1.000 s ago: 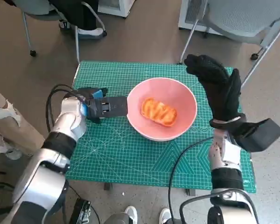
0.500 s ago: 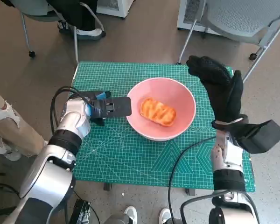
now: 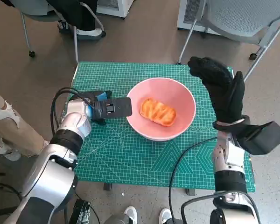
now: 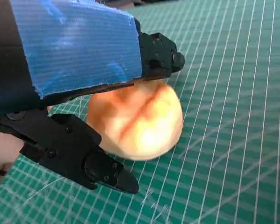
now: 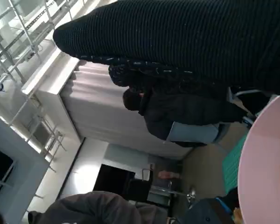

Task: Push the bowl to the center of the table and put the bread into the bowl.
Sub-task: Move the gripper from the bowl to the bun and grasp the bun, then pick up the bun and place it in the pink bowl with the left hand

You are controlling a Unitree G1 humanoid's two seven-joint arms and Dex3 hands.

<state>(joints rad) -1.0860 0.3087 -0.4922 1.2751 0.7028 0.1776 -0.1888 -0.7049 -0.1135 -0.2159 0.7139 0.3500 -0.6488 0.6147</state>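
— Where is the bowl?

— The pink bowl stands about the middle of the table, on the green gridded mat, slightly nearer the far edge than the near one. The bread lies inside it, on the bottom, lengthwise across the bowl.

— And the left hand?

— It lies low over the mat toward the left edge, with its black camera mount jutting out toward the bowl's left rim. The head view does not settle whether the mount touches the rim or stops just beside it.

— Is it holding anything?

— That cannot be told. In the left wrist view the fingers stand apart, and a blurred, rounded orange-yellow thing sits on the mat between them. What it is, and whether the fingers press it, stays unclear.

— The right hand?

— The gloved hand is raised over the table's right edge, beside the bowl's right rim and apart from it. Its fingers are stretched upward, the thumb stands off to the side, and nothing is in it.

— Anything else?

— A grey chair stands beyond the far right corner. The right wrist view shows a seated person in dark clothes and a slice of the bowl's rim.
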